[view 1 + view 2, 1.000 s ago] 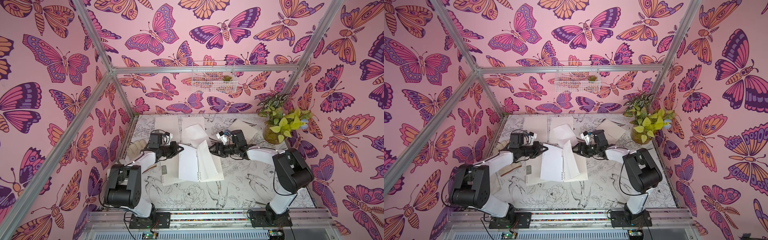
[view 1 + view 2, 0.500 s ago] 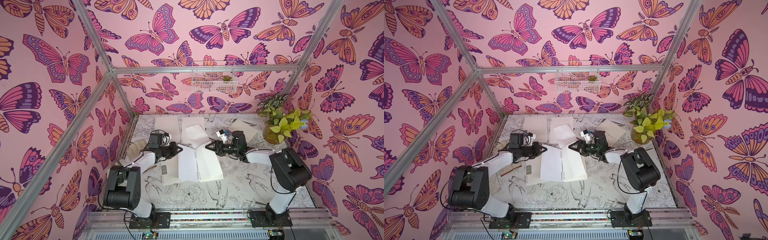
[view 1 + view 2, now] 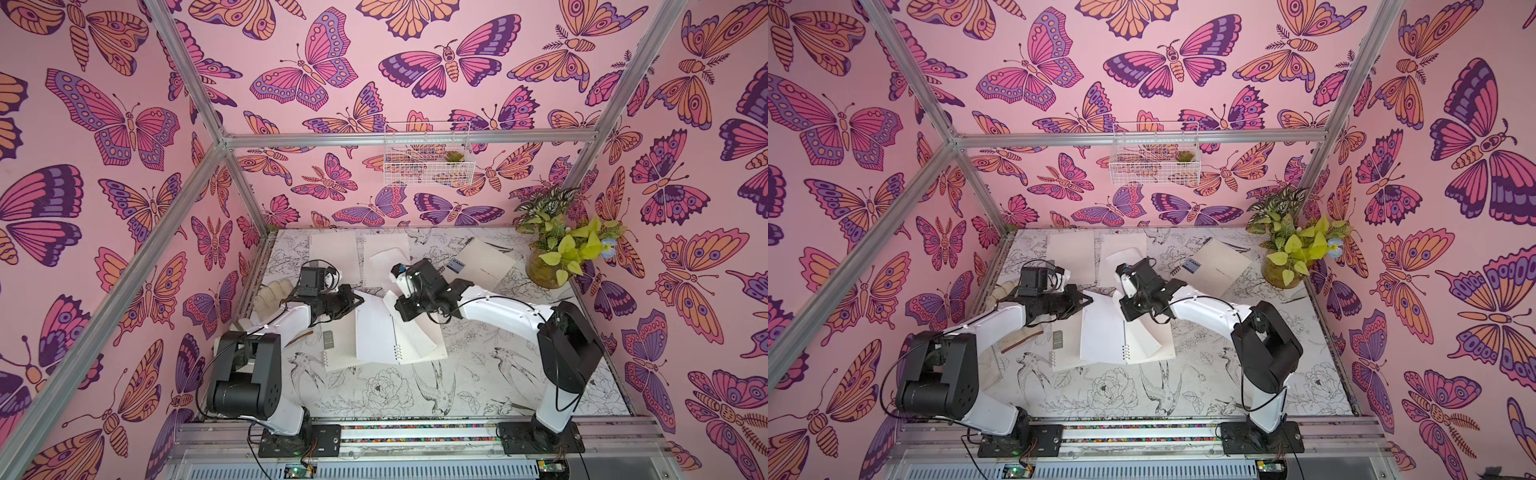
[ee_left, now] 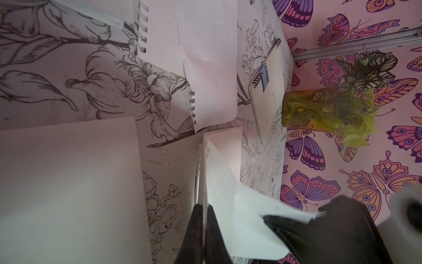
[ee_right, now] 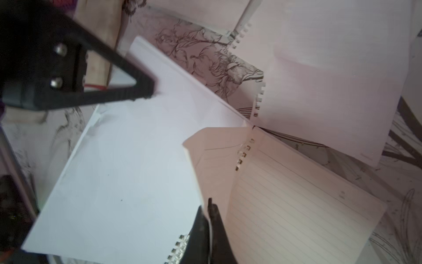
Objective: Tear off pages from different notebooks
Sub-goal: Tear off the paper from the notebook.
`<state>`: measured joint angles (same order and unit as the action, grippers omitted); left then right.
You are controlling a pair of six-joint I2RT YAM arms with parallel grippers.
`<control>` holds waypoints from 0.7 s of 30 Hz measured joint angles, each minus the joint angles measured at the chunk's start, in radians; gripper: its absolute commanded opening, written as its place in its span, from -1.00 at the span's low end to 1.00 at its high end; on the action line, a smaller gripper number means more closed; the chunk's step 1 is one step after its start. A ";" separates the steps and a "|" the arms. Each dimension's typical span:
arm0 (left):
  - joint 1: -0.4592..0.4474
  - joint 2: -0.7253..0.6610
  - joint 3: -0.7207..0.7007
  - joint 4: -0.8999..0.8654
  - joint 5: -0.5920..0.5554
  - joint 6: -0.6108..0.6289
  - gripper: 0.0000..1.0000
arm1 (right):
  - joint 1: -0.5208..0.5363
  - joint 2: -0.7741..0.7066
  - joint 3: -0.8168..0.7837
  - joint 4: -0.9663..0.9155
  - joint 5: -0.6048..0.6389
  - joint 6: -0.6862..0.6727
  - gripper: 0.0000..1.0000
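An open ring-bound notebook lies mid-table, on top of another notebook with a grey label. My left gripper is shut on the far edge of its turned-over left leaf. My right gripper is shut on one lined page near the rings, and that page stands lifted off the right half. Two more notebooks lie at the back, one with a loose page on it. The CAMP notebook lies back right.
A potted plant stands in the back right corner beside the CAMP notebook. A white glove and a wooden stick lie by the left arm. A wire basket hangs on the back wall. Frame rails edge the table.
My right gripper moved left from beside the notebook onto the lifted page and shut on it. The left gripper has kept its grip and place.
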<state>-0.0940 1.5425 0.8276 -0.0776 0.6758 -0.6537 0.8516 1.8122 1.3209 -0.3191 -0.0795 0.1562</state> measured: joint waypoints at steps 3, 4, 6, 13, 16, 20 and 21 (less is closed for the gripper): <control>0.000 0.007 0.000 -0.006 -0.022 -0.031 -1.00 | 0.122 0.004 0.003 -0.054 0.132 -0.133 -1.00; 0.001 0.009 0.000 -0.004 -0.026 -0.045 -1.00 | 0.148 0.006 0.003 -0.064 0.158 -0.165 -1.00; 0.003 0.013 -0.010 0.011 -0.038 -0.084 -1.00 | 0.185 0.014 0.002 -0.076 0.193 -0.220 -1.00; 0.024 0.014 -0.071 0.063 -0.067 -0.183 -1.00 | 0.207 -0.015 -0.098 -0.052 0.107 -0.285 -1.00; 0.043 0.014 -0.079 0.097 -0.092 -0.206 -1.00 | 0.237 -0.054 -0.159 -0.061 -0.015 -0.284 -1.00; 0.063 0.014 -0.089 0.122 -0.098 -0.217 -1.00 | 0.283 -0.159 -0.251 -0.050 -0.196 -0.254 -1.00; 0.066 0.014 -0.093 0.124 -0.098 -0.217 -1.00 | 0.289 -0.187 -0.273 -0.043 -0.230 -0.243 -1.00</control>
<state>-0.0277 1.5562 0.7349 0.0463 0.5781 -0.8703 1.1404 1.6249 1.0481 -0.3618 -0.3099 -0.0872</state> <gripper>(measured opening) 0.044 0.056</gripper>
